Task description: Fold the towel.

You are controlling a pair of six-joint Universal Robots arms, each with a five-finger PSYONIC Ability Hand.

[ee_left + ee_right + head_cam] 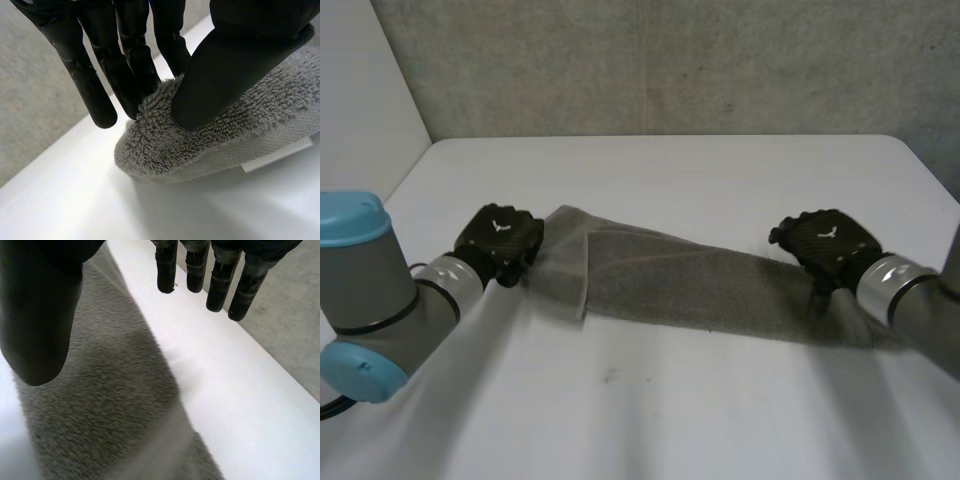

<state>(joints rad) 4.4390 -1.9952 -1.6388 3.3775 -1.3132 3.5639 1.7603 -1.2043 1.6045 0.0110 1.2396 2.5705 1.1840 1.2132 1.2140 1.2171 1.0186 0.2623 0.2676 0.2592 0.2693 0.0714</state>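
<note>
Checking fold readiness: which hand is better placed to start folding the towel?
Left. The left hand pinches one end of the grey terry towel; the right hand hovers open over the other end.

A white table (720,190) takes up most of the frame in the head view, its smooth top reaching from the bottom edge up to a straight far edge with rounded corners. Behind it, across the top of the frame, stands a grey wall (670,60) with a rough, mottled face. At the upper left, a plain pale panel (360,90) slants down beside the table. A small dark smudge (610,375) marks the tabletop, low and just left of centre.
</note>
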